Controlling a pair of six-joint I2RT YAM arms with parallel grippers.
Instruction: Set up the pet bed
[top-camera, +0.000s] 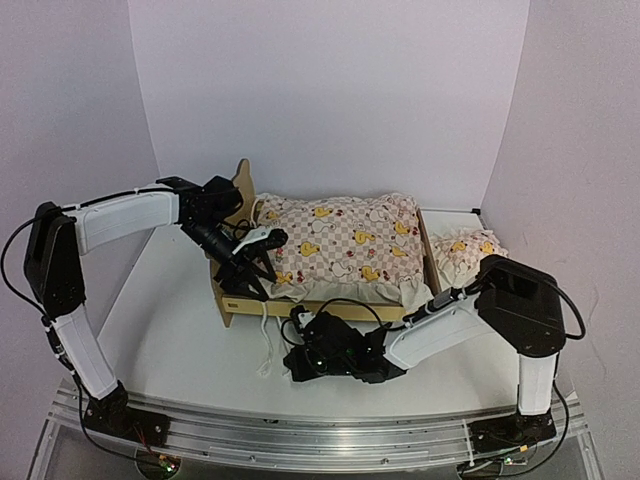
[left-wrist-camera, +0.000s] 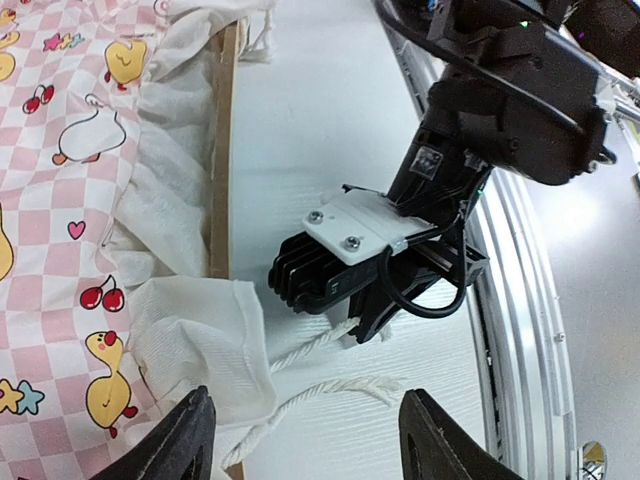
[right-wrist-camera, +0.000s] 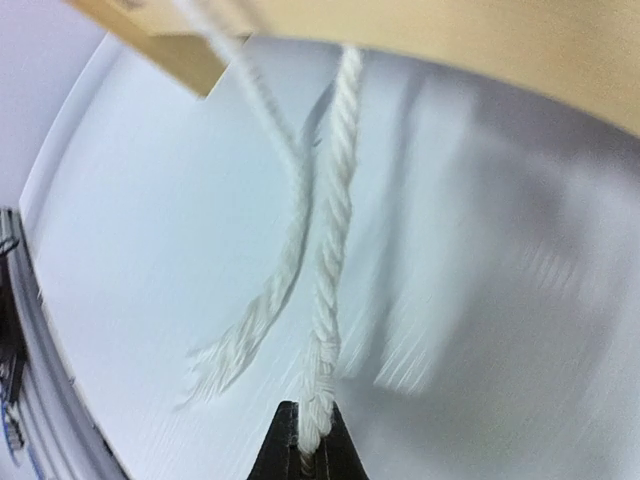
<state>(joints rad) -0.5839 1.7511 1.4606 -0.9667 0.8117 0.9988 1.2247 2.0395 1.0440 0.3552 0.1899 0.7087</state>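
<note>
We see the pet bed (top-camera: 240, 303) in the middle of the top view, standing on the white worktop (top-camera: 170, 330). Its light-wood headboard is toward the left of the frame and its long front rail faces the arm bases. A pink checked quilt (top-camera: 345, 240) printed with yellow ducks lies over the bed from end to end, its cream ruffle spilling over the front rail. A small matching pillow (top-camera: 465, 255) sits off the bed, just beside its right end.

The left fingers (left-wrist-camera: 188, 445) stand wide apart with nothing between them. In the top view they hang over the quilt's left corner, near the headboard. In the left wrist view we see the ruffled corner and the wooden rail beyond them.

The right fingers (right-wrist-camera: 302, 452) are closed on the end of one white cord (right-wrist-camera: 335, 200), a twisted strand that runs up from them to the bed's wooden edge at the top of the right wrist view. A second cord (right-wrist-camera: 255, 320), frayed at its end, hangs loose just beside it on the left. In the top view the right fingers sit low over the worktop, just in front of the front rail, below the centre of the frame. The right wrist view is blurred, and we cannot tell where the cords are fastened.
</note>
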